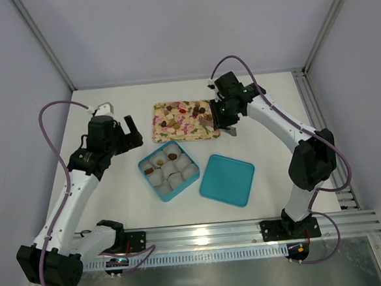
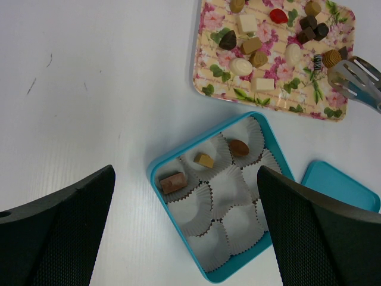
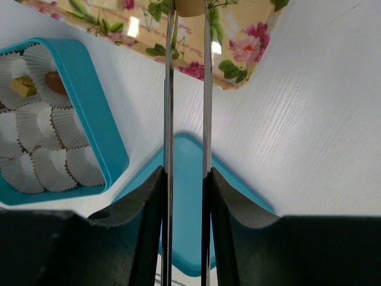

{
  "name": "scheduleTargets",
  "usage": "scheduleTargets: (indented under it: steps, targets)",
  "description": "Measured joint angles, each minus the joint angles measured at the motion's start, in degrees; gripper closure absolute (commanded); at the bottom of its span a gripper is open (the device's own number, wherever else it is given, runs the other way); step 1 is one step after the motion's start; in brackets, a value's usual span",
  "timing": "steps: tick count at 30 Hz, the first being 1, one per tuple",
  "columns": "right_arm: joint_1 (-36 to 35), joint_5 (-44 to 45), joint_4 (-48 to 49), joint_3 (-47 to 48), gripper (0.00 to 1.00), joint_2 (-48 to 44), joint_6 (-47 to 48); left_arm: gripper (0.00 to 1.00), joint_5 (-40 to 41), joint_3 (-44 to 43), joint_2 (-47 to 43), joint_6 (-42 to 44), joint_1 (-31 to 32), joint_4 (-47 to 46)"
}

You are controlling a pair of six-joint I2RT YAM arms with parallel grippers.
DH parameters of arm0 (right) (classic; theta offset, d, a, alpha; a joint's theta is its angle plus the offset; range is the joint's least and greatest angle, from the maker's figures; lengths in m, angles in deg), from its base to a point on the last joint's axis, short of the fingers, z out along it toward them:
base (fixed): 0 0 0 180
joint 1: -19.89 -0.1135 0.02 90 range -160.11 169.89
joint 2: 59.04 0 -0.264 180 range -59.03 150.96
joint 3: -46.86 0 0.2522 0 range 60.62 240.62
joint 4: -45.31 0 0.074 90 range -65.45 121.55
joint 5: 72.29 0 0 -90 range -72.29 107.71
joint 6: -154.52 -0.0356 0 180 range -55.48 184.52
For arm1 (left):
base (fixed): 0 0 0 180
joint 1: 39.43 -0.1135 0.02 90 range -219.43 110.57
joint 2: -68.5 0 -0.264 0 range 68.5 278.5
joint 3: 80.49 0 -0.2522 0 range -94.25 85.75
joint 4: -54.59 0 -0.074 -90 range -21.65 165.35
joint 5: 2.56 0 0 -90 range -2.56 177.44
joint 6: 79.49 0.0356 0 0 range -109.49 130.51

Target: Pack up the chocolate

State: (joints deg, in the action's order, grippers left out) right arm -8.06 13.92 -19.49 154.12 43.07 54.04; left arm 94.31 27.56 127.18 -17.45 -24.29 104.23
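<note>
Three chocolates (image 2: 205, 159) sit in the box's (image 2: 156, 170) paper cups (image 2: 229, 223). The other cups are empty, and many chocolates lie on the tray (image 2: 208, 89). Right pincer (image 3: 186, 176) is clamped on tongs (image 3: 169, 89); left pincer (image 2: 186, 179) stands apart.

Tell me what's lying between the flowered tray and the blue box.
Nothing: only a bare strip of white table separates tray and box, seen in the left wrist view.

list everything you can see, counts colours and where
box: one, teal, open, middle of view
paper cups: about nine, white, lining the box
chocolate in box: three, brown and tan, in cups
floral tray: one, cream and pink, beyond the box
chocolate on tray: many, brown, tan, white, red, loose
lid: one, teal, right of box
tongs: one, metal, over tray's right end
left claw: one, black, open, left of box
right claw: one, black, shut on tongs
</note>
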Motion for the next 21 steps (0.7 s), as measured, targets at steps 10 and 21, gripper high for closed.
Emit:
scheduleTargets:
  steps: [10,21]
  targets:
    - [-5.4,-0.9,-0.5,-0.9,0.64,-4.9,-0.5,0.00,0.0,0.0,0.0,0.0,0.0,0.0]
    - [-15.8,-0.4,-1.8,-4.0,0.64,-10.7,-2.2,0.00,0.0,0.0,0.0,0.0,0.0,0.0]
